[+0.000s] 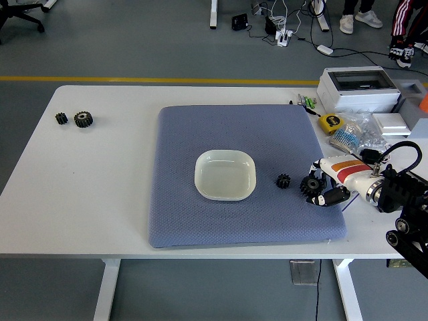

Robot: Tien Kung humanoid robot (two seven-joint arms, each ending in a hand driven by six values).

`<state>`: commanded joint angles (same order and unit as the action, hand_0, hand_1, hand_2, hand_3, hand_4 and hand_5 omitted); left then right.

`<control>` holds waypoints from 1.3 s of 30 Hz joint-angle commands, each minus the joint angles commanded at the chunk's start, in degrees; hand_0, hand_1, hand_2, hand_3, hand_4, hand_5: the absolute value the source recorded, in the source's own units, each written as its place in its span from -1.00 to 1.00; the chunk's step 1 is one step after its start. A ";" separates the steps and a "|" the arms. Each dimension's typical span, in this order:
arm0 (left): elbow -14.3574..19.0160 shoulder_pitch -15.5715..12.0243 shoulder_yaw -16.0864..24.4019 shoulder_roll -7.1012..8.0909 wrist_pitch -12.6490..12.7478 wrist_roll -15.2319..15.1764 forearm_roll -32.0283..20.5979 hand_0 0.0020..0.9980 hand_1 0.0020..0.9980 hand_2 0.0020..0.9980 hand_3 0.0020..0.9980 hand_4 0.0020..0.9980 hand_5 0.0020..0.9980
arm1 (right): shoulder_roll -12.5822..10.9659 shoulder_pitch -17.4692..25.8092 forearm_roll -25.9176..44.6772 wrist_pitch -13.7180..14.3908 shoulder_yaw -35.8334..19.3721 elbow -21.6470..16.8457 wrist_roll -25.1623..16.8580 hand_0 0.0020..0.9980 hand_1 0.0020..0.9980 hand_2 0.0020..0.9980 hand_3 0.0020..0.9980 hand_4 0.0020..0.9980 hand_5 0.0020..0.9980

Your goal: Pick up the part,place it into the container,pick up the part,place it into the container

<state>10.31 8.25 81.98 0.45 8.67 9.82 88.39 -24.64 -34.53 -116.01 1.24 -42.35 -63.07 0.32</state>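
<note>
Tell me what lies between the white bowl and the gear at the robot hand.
In the head view, only the small black gear on blue mat, between white square bowl and larger black gear.
</note>
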 joint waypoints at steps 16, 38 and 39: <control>0.00 0.14 0.74 0.17 0.04 0.01 0.32 0.35 0.31 0.25 0.11 0.14 0.07 | -0.51 -3.31 1.43 -1.63 -0.74 -4.88 1.44 -0.66 -0.47 -0.27 -0.07 0.53 -0.82; 0.00 1.09 1.17 0.61 0.17 0.15 0.59 0.35 0.31 0.26 0.11 0.14 0.07 | 5.62 -13.89 4.51 -2.34 9.33 -5.25 1.93 -0.68 -0.48 -0.27 -0.07 0.54 -0.82; 0.00 1.20 1.16 0.65 0.18 0.17 0.70 0.35 0.31 0.26 0.11 0.14 0.07 | 6.51 -14.70 4.77 -2.11 10.36 -4.62 1.88 -0.68 -0.48 -0.27 -0.07 0.54 -0.82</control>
<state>10.31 9.45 83.14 1.10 8.85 9.99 89.09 -18.13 -49.23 -111.24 -0.87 -32.00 -67.69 2.20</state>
